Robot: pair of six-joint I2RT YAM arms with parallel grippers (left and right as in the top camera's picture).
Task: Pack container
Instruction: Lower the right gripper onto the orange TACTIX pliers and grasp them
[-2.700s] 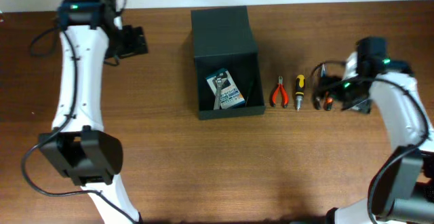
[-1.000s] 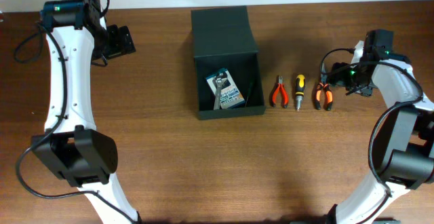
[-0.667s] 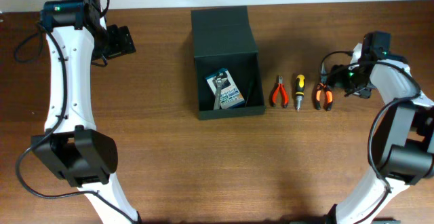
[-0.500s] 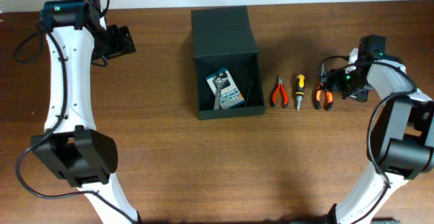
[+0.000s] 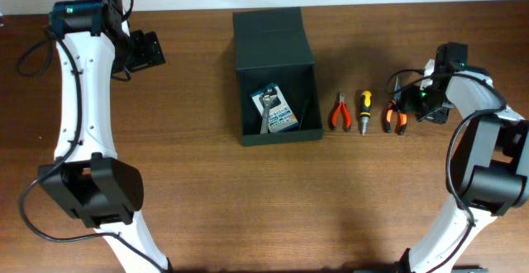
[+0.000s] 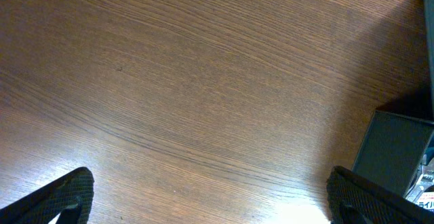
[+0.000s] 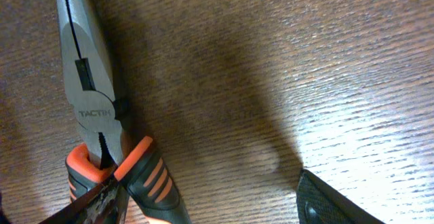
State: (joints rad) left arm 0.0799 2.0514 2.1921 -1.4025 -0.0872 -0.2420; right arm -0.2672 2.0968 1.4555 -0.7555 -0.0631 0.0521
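The container (image 5: pixel 275 74), a dark green-black box, stands open at the table's middle with its flap lid (image 5: pixel 269 26) lying back. A blue-and-white card pack (image 5: pixel 274 108) lies inside. To its right, in a row, lie small orange pliers (image 5: pixel 340 112), a yellow-black screwdriver (image 5: pixel 364 110) and orange-black pliers (image 5: pixel 393 117). My right gripper (image 5: pixel 411 103) hovers at those last pliers. In the right wrist view my right gripper (image 7: pixel 210 207) is open, with one handle of the pliers (image 7: pixel 146 180) between the fingers, close to the left finger (image 7: pixel 88 207). My left gripper (image 5: pixel 147 50) is open and empty.
In the left wrist view my left gripper (image 6: pixel 217 203) is over bare wood, with the container's corner (image 6: pixel 397 153) at the right edge. The table's far edge runs just behind the lid, and the left arm's base (image 5: pixel 91 192) stands at the front left.
My right wrist has come down to the orange-black pliers. The left arm swung a little left early on and has stayed still since. The tools and container have not moved.
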